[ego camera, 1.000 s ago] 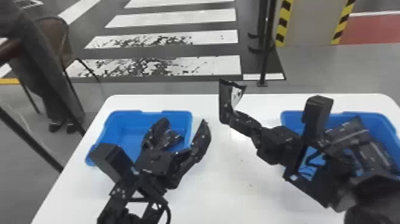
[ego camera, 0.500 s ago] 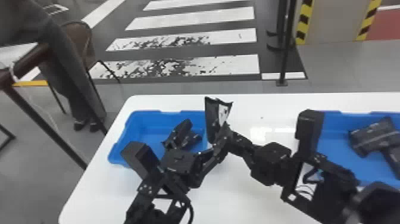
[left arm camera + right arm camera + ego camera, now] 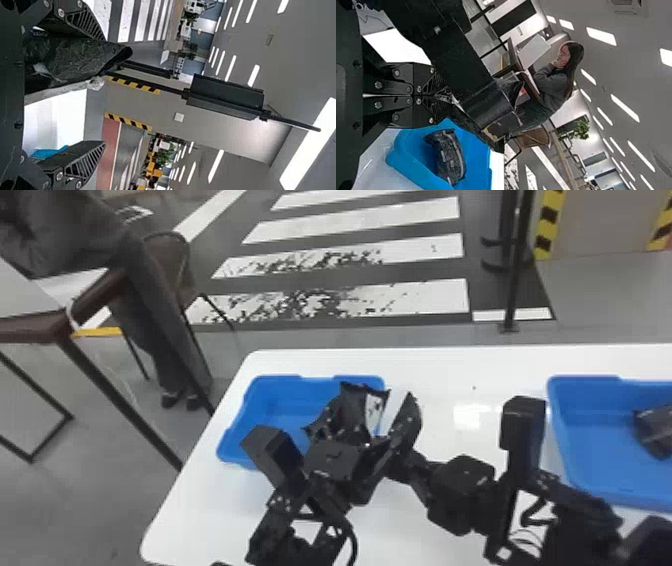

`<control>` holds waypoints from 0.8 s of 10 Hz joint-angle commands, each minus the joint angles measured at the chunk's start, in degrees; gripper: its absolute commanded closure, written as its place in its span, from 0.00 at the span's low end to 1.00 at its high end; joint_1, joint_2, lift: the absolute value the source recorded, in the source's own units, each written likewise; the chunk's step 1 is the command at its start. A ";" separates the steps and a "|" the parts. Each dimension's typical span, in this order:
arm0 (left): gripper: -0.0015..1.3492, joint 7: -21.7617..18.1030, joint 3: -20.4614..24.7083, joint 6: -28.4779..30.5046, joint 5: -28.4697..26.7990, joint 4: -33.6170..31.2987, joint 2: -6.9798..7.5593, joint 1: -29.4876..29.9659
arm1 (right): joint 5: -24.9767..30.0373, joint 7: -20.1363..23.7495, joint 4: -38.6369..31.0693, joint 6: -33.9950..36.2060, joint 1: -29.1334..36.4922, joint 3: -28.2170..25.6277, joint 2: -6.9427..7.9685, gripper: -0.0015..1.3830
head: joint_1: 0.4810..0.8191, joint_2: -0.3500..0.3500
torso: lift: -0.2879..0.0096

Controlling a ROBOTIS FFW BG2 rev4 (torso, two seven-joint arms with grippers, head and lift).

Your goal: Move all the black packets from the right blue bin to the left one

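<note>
Left blue bin (image 3: 280, 410), on the white bench (image 3: 200, 510): one black packet (image 3: 449, 156) inside. Left gripper (image 3: 371, 417): open, fingers parted, a second packet (image 3: 354, 405) between them. Right gripper (image 3: 407, 465): fingers closed, gripping that second packet. Right blue bin (image 3: 580, 440): black material (image 3: 656, 432) inside, partly in view

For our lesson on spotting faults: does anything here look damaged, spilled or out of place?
Yes, the floor: the two nearest white stripes are broken up by dark patches, perhaps worn paint. At the work itself nothing stands out: the left bin and right bin sit upright on the table, with no visible spill.
</note>
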 commanded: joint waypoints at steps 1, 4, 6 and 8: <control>0.62 0.34 0.32 -0.17 -2.52 0.00 0.00 -0.09 | -0.14 0.00 -0.15 0.07 0.07 0.31 -0.11 0.83 | 0.63 0.95 | 0.50; 0.90 1.22 0.66 3.91 -3.55 -2.25 0.18 0.48 | -0.60 0.00 -0.15 -0.07 0.07 0.31 -0.20 0.83 | 0.63 0.96 | 0.50; 0.90 4.29 -0.14 -3.41 -3.67 -2.39 0.44 2.16 | -1.97 0.00 0.14 -2.18 0.49 0.19 -0.20 0.83 | 0.63 0.98 | 0.50; 0.90 6.58 -0.82 -8.19 -4.24 -2.53 0.44 2.73 | -4.48 0.35 2.53 -5.56 0.49 0.19 0.15 0.65 | 0.63 0.99 | 0.50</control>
